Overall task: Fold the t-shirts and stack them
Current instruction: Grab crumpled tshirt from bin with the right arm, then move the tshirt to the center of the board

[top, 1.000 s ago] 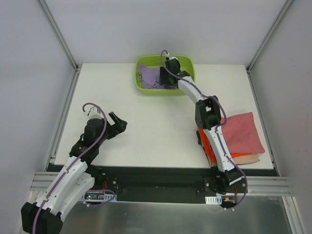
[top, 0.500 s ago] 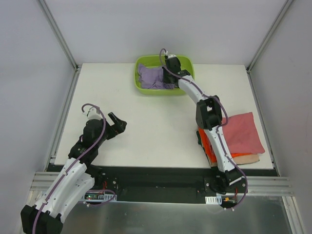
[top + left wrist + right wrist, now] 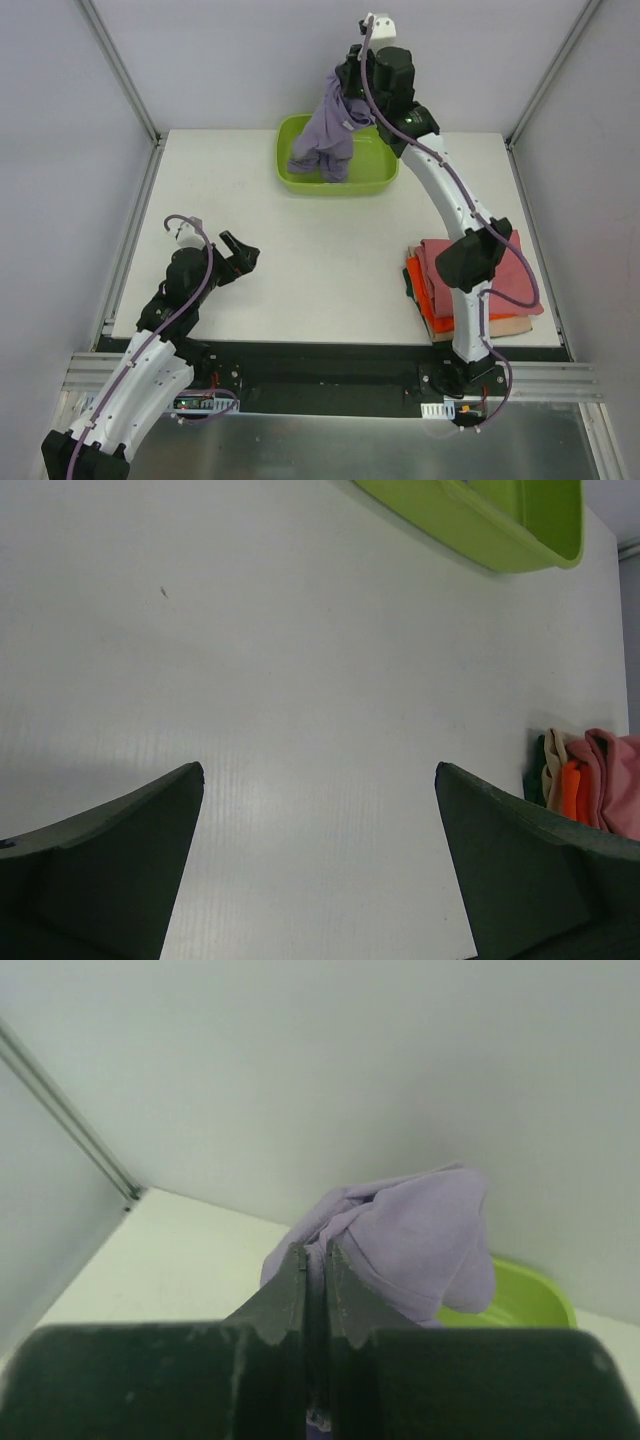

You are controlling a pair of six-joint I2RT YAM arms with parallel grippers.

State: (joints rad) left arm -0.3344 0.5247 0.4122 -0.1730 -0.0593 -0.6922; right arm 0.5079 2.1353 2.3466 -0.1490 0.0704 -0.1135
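Observation:
A lilac t-shirt [image 3: 328,132] hangs bunched from my right gripper [image 3: 345,92], which is shut on it high above the lime-green tub [image 3: 375,172]; its lower end still dips into the tub. In the right wrist view the lilac t-shirt [image 3: 420,1235] is pinched between the shut fingers [image 3: 290,1285]. A stack of folded t-shirts, rose-red on top [image 3: 500,270] and orange beneath [image 3: 424,292], lies at the table's right. My left gripper [image 3: 240,254] stands open over bare table at the left, its fingers [image 3: 110,850] wide apart with nothing between them.
The white table [image 3: 300,250] is walled by grey panels with metal frame posts [image 3: 120,70]. The left wrist view shows the tub [image 3: 480,520] at top and the folded stack's edge [image 3: 590,780] at right.
My right gripper shut on the lilac t-shirt inside the tub and rose high, pulling the shirt up out of it. The left arm has barely moved.

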